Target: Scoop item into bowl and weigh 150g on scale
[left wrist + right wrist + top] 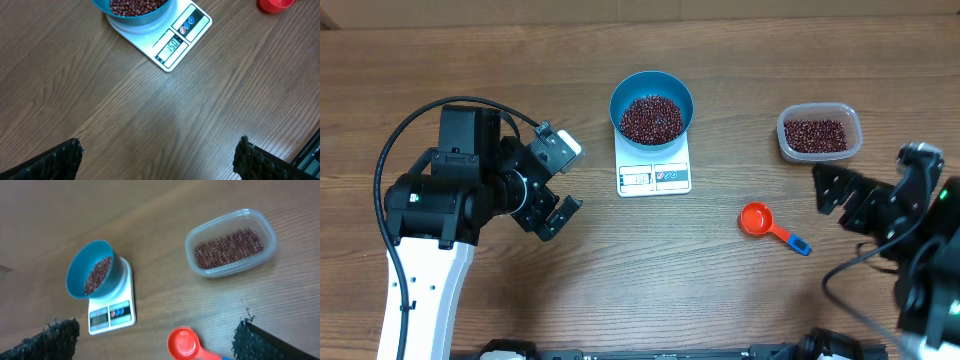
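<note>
The worktop (470, 60) is brown wood-grain laminate with long streaks running across it. Near the middle stands the scale (654, 176), a flat white rectangular plastic slab with rounded corners, a grey display window and small round buttons along its near edge. In the left wrist view the display (173, 46) shows dark digits that appear to read 150. The bowl (652, 80), round, deep and made of smooth blue plastic, sits on the far half of the scale. It holds a mound of the beans (652, 119), which are tiny glossy maroon ovals.

To the right, well apart from the scale, is a clear plastic tub (782, 135) shaped like a rounded rectangle, with a shallow layer of the same beans across its bottom. Nearer the front lies a small red-orange measuring cup (756, 218), round-bowled and empty, its straight handle ending in a blue tip.

The left hand (568, 182) hovers left of the scale with its fingers spread wide and nothing between them. Its black pads (55, 162) have a rough, knobbly texture. The right hand (823, 190) hangs just below the tub, likewise spread apart and empty.
</note>
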Robot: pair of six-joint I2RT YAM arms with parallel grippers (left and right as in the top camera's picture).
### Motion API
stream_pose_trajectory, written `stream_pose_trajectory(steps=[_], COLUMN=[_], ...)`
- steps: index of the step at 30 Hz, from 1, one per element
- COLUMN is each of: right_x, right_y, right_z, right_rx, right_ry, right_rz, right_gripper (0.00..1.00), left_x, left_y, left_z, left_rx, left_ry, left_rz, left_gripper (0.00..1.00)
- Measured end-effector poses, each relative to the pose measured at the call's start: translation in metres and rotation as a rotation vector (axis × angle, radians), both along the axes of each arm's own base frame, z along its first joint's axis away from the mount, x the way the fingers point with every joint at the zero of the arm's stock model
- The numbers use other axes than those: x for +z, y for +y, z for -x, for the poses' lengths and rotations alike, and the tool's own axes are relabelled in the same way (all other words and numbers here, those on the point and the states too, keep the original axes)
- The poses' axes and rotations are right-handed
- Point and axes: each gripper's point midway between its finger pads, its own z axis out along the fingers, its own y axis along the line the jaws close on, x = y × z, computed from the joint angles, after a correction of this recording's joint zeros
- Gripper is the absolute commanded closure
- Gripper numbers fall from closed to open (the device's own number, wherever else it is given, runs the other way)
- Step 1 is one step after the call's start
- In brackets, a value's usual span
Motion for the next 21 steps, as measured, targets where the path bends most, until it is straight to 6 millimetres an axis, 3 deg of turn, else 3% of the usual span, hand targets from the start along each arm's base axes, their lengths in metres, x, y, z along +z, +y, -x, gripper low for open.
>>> stream_pose_trajectory(steps=[13,21], right_x=[0.001,-0.009], right_y=[0.041,0.045], right_z=[0.007,0.005], right_rx=[0.128,0.134], right_ry=[-0.440,-0.609], right_rz=[0.136,0.157], right_gripper=[0.00,0.00], left_x=[-0.001,-0.001], left_y=[0.000,0.000], left_z=[0.000,0.000], left_rx=[0.000,0.000], left_ry=[0.002,0.002], left_rz=[0.000,0.000], left_gripper=[0.00,0.00])
